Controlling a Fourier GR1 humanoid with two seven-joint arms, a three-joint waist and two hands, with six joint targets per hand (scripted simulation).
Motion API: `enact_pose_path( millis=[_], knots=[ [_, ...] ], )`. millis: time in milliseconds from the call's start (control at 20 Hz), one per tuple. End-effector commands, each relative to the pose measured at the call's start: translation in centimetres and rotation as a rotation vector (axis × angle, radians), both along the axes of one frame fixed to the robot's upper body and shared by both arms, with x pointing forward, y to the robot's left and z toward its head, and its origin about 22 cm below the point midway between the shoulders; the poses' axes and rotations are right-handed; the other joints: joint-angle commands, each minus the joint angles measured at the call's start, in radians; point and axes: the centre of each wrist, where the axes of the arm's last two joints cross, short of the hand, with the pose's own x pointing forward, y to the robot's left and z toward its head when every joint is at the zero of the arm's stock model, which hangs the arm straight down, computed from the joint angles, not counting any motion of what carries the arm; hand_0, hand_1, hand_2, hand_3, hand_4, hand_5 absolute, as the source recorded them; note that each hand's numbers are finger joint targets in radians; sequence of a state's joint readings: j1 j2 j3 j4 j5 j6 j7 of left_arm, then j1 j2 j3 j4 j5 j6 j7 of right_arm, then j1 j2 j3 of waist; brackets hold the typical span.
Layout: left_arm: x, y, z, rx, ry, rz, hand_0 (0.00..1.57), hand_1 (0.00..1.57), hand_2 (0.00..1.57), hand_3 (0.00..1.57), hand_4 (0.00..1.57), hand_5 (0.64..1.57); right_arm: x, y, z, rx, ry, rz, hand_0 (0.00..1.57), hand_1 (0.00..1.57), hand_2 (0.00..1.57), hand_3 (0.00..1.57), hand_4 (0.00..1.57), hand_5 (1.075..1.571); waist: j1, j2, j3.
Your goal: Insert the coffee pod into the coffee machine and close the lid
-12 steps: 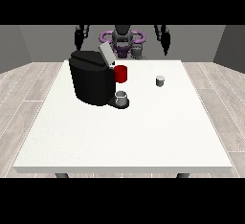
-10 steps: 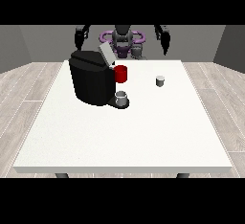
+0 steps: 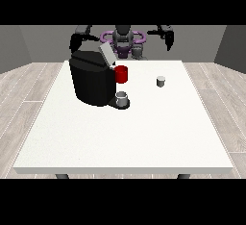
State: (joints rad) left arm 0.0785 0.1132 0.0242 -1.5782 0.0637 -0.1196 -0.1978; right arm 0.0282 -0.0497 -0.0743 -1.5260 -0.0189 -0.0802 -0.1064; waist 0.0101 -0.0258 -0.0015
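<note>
We face the robot across a white desk, so its arms show mirrored. The coffee pod, a small pale cylinder, stands upright on the desk right of centre, its long axis vertical, well apart from everything else. The coffee machine, a black block, sits at the left of the desk with its grey lid tilted up and open. A red part juts from its front, and a small grey cup stands on the base below it.

The relation we judge to matter most: the pod lies below and toward the camera from the hand at the view's right, which hangs in the air beyond the far edge of the desk. That hand is the nearer of the two to the pod. The hand at the view's left hovers behind the machine, close to its top, and the machine stands between it and the pod.

Both arms reach down from above the picture's top edge, the hands pointing down. Neither hand touches or holds anything. Both are too small and dark for us to tell whether the fingers are straight or curled.

We judge the task to be at its start: the pod is ungrasped, and the lid is not yet closed.
</note>
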Motion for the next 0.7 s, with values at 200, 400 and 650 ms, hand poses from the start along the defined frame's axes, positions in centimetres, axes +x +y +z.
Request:
enact_pose_path(
  millis=[200,400,650],
  knots=[
    [1.8,3.4,1.5,0.235,-0.009,-0.002,0.00,0.00,0.00,0.00,0.00,1.571,0.8,1.8,0.6,0.023,-0.048,-0.023,0.00,0.00,0.00,0.00,0.16,1.571,-0.036,0.027,0.0015],
    [5.0,5.0,4.1,0.287,0.037,0.047,0.00,0.00,0.00,0.00,0.00,1.571,1.2,2.8,1.2,0.052,-0.061,0.040,0.00,0.00,0.00,0.00,0.17,1.571,-0.091,0.065,0.0016],
    [7.8,6.5,4.4,0.256,0.109,0.056,0.00,0.00,0.00,0.00,0.00,1.571,1.8,3.2,2.8,0.026,-0.111,0.089,0.00,0.00,0.00,0.00,0.23,1.571,-0.148,0.107,0.0014]
  ],
)
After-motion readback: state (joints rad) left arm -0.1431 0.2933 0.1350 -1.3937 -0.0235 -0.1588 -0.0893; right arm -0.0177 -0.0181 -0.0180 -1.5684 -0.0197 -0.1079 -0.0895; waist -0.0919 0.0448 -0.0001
